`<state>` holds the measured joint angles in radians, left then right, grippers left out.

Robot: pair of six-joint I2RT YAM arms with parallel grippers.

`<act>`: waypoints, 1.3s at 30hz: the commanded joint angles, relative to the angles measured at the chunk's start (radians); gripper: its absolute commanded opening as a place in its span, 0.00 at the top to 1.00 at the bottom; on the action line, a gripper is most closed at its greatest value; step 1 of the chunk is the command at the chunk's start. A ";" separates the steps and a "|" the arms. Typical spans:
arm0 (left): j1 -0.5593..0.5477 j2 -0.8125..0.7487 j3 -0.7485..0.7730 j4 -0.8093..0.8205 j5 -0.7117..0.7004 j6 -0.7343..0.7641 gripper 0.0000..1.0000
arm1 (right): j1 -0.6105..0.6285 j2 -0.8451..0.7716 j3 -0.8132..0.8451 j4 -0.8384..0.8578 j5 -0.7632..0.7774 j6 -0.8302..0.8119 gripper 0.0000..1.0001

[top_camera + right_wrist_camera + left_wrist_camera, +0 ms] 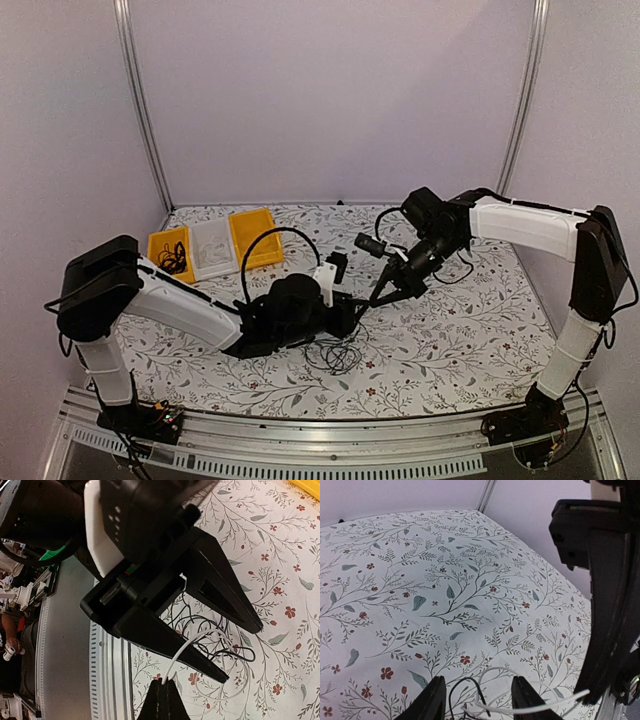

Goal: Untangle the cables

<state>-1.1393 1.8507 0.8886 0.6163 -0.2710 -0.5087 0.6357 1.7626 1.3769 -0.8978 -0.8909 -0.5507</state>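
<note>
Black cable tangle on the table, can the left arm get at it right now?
Probably yes: the left gripper hangs open just above the cables, nothing solid between; only a white wire, pinched by the right gripper, runs through its gap.

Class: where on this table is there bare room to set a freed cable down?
Bare cloth lies between the cables and the right arm's base, and at the back between the yellow trays and the right arm. Crowded: the centre, where left gripper meets right gripper, which pinches a white cable.
</note>
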 commanded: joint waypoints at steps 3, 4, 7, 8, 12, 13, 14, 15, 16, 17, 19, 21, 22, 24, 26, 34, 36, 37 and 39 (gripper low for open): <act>0.034 0.159 0.137 0.079 -0.012 -0.027 0.57 | 0.003 -0.073 0.119 -0.133 -0.162 -0.087 1.00; 0.037 0.181 0.151 0.086 -0.005 -0.037 0.57 | 0.003 -0.088 0.139 -0.138 -0.168 -0.093 1.00; 0.041 0.237 0.195 0.085 0.001 -0.059 0.58 | 0.002 -0.141 0.236 -0.160 -0.178 -0.091 1.00; 0.042 0.253 0.209 0.081 0.004 -0.062 0.59 | 0.001 -0.149 0.287 -0.178 -0.177 -0.094 1.00; 0.050 0.296 0.228 0.049 0.015 -0.081 0.60 | -0.031 -0.183 0.526 -0.201 -0.180 -0.082 1.00; 0.052 0.301 0.223 0.044 0.014 -0.085 0.60 | -0.043 -0.191 0.587 -0.193 -0.177 -0.067 1.00; 0.052 0.304 0.216 0.040 0.011 -0.090 0.61 | -0.051 -0.204 0.638 -0.183 -0.169 -0.054 1.00; 0.054 0.302 0.206 0.035 0.007 -0.100 0.61 | -0.057 -0.215 0.688 -0.172 -0.156 -0.031 1.00; 0.057 0.298 0.193 0.033 0.008 -0.112 0.61 | -0.064 -0.223 0.713 -0.151 -0.147 -0.021 1.00; 0.057 0.293 0.180 0.038 0.008 -0.119 0.62 | -0.072 -0.249 0.717 -0.119 -0.136 -0.008 1.00; 0.057 0.281 0.158 0.036 0.003 -0.131 0.62 | -0.085 -0.273 0.735 -0.108 -0.127 0.008 1.00; 0.058 0.264 0.139 0.040 0.008 -0.138 0.62 | -0.092 -0.275 0.727 -0.116 -0.119 0.005 1.00; 0.058 0.251 0.131 0.047 0.010 -0.132 0.62 | -0.092 -0.271 0.711 -0.120 -0.115 -0.001 1.00; 0.056 0.210 0.109 0.066 0.014 -0.107 0.62 | -0.093 -0.265 0.655 -0.113 -0.110 -0.010 1.00; 0.053 0.152 0.079 0.089 0.010 -0.076 0.61 | -0.092 -0.275 0.567 -0.073 -0.104 -0.013 1.00; 0.039 -0.145 -0.079 0.145 -0.064 0.016 0.57 | -0.093 -0.361 0.208 0.072 -0.068 -0.022 1.00; 0.037 -0.213 -0.105 0.141 -0.084 0.057 0.57 | -0.093 -0.371 0.142 0.086 -0.067 -0.038 1.00; 0.038 -0.245 -0.115 0.132 -0.091 0.082 0.56 | -0.093 -0.374 0.115 0.092 -0.068 -0.043 1.00; 0.037 -0.303 -0.124 0.099 -0.101 0.135 0.55 | -0.092 -0.375 0.070 0.094 -0.074 -0.063 1.00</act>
<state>-1.0977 1.6386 0.7979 0.7246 -0.3248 -0.4938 0.5472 1.4334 1.5112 -0.8574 -0.9627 -0.5766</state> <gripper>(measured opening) 0.440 0.010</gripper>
